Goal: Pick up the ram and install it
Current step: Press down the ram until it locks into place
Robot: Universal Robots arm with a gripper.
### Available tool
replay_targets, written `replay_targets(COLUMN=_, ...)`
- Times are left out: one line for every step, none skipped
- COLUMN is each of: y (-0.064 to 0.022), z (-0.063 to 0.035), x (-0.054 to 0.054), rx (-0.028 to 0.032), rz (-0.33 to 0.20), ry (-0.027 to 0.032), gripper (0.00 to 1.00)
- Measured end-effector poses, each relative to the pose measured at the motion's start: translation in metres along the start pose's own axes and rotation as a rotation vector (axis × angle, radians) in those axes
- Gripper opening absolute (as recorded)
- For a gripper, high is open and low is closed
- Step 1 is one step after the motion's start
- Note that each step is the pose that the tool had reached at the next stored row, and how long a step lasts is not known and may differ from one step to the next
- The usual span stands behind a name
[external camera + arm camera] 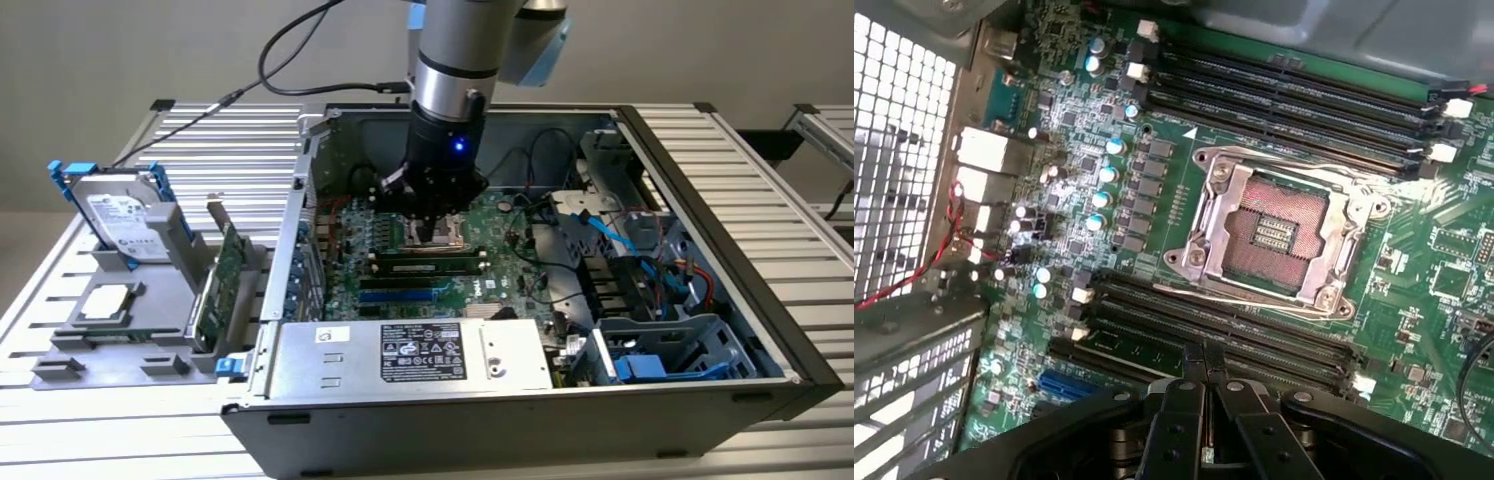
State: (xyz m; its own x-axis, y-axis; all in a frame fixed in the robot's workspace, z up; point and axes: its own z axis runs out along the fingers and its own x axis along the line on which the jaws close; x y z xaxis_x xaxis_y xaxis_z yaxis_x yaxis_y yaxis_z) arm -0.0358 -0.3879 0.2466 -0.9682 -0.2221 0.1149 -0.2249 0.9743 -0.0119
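1. An open computer case (747,330) lies on its side on a slatted metal table (80,440), and I can look straight down into it.
2. Inside the case, a green motherboard (521,275) covers the floor; a silver power supply (414,355) with a label sits along the near wall, and drive cages with blue cables (641,270) fill the exterior view's right.
3. In the wrist view, the board's empty CPU socket (1274,235) sits in its metal frame, with black memory slots (1294,90) on either side of it.
4. The ram (430,267) lies seated in a slot just in front of the socket, a long green stick with dark chips; in the wrist view it is the stick (1139,352) right ahead of the fingertips.
5. Outside the case, on the exterior view's left, a grey holder tray (80,345) carries a hard drive (120,215) standing upright, a green expansion card (220,280) and a square chip (104,303).
6. The arm reaches down vertically into the case, a blue light glowing on its wrist.
7. The gripper (1204,375) hangs just over the ram with its fingers pressed together, holding nothing.
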Motion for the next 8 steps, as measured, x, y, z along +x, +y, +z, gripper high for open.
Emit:
replay_targets(y=0.0000, z=0.0000, x=0.0000, rx=-0.0018, rz=0.016, ry=0.0002, gripper=0.11)
replay_targets(y=0.0000, z=0.0000, x=0.0000, rx=-0.0037, rz=0.032, ry=0.0004, gripper=0.11)
replay_targets(y=0.0000, z=0.0000, x=0.0000, rx=-0.0056, rz=0.048, ry=0.0006, gripper=0.11)
replay_targets(y=0.0000, z=0.0000, x=0.0000, rx=-0.0073, rz=0.064, ry=0.0007, gripper=0.11)
replay_targets(y=0.0000, z=0.0000, x=0.0000, rx=-0.0091, rz=0.079, ry=0.0008, gripper=0.11)
replay_targets(y=0.0000, z=0.0000, x=0.0000, rx=-0.0107, rz=0.093, ry=0.0010, gripper=0.11)
replay_targets(y=0.0000, z=0.0000, x=0.0000, rx=-0.0122, rz=0.108, ry=0.0011, gripper=0.11)
replay_targets(y=0.0000, z=0.0000, x=0.0000, rx=-0.0135, rz=0.121, ry=0.0008, gripper=0.11)
